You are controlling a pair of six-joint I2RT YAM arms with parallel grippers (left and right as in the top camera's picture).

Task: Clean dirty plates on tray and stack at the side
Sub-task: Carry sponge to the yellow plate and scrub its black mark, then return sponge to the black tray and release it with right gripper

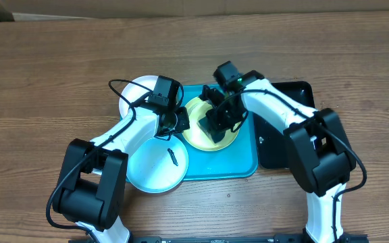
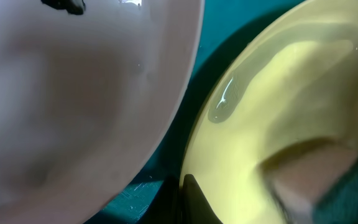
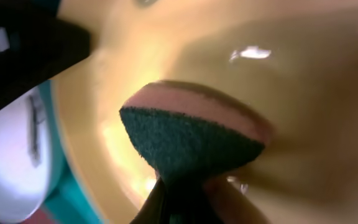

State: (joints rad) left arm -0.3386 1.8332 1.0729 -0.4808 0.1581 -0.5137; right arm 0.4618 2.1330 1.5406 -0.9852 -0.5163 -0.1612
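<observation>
Wood table (image 1: 46, 81); turquoise tray (image 1: 242, 165) centre; black tray (image 1: 299, 91) just right; white plate (image 1: 130, 94), pale blue plate (image 1: 150, 169) left.

I see the yellow plate (image 1: 194, 136) flat on the blue tray (image 1: 242, 165). The pale blue plate (image 1: 150, 172), smeared dark, overlaps the tray's left edge. The white plate (image 1: 135, 94) lies beyond.

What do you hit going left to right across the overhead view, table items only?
Pale blue round plastic plate → yellow-green rimmed round plastic plate → glossy black rectangular tray. Omitted as overlapping: white round plastic plate, turquoise rectangular plastic tray.
</observation>
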